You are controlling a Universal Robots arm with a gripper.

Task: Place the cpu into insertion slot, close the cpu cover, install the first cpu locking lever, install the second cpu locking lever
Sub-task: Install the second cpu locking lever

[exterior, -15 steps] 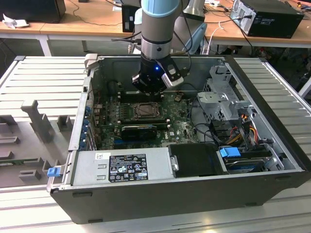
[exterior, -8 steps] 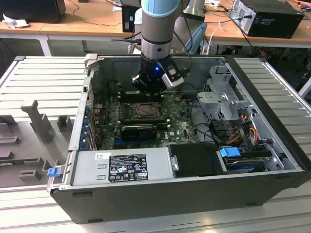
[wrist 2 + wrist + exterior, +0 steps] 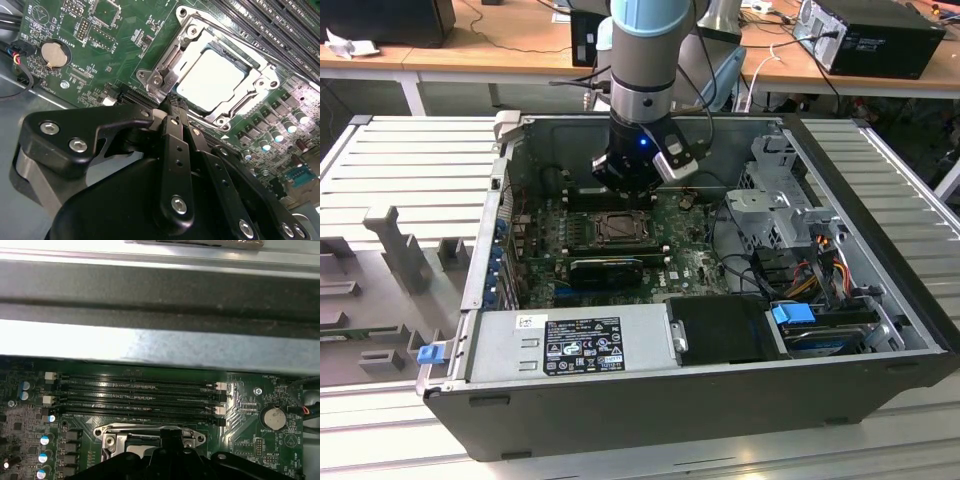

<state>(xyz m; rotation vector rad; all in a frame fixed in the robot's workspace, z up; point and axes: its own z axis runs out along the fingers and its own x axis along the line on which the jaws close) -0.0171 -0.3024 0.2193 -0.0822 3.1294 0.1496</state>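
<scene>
The cpu [image 3: 210,80] lies flat in the insertion slot on the green motherboard [image 3: 690,262], its pale metal top lit. The cpu cover [image 3: 170,59], a shiny metal frame, lies down around the chip, which shows through its window. Thin lever rods run along the frame's sides; I cannot tell if they are latched. My gripper [image 3: 172,102] is shut with nothing between its fingers, its tip right at the socket frame's edge by a corner. In the exterior view my gripper [image 3: 628,190] hangs just behind the socket [image 3: 620,228]. In the first wrist view my gripper [image 3: 170,436] overlaps the frame [image 3: 115,431].
Long black memory slots [image 3: 140,395] run beside the socket. A coin battery [image 3: 53,55] sits on the board. The case holds a power supply [image 3: 580,345], a drive cage [image 3: 780,200] and cables [image 3: 810,270]. A case wall [image 3: 160,305] stands close behind the slots.
</scene>
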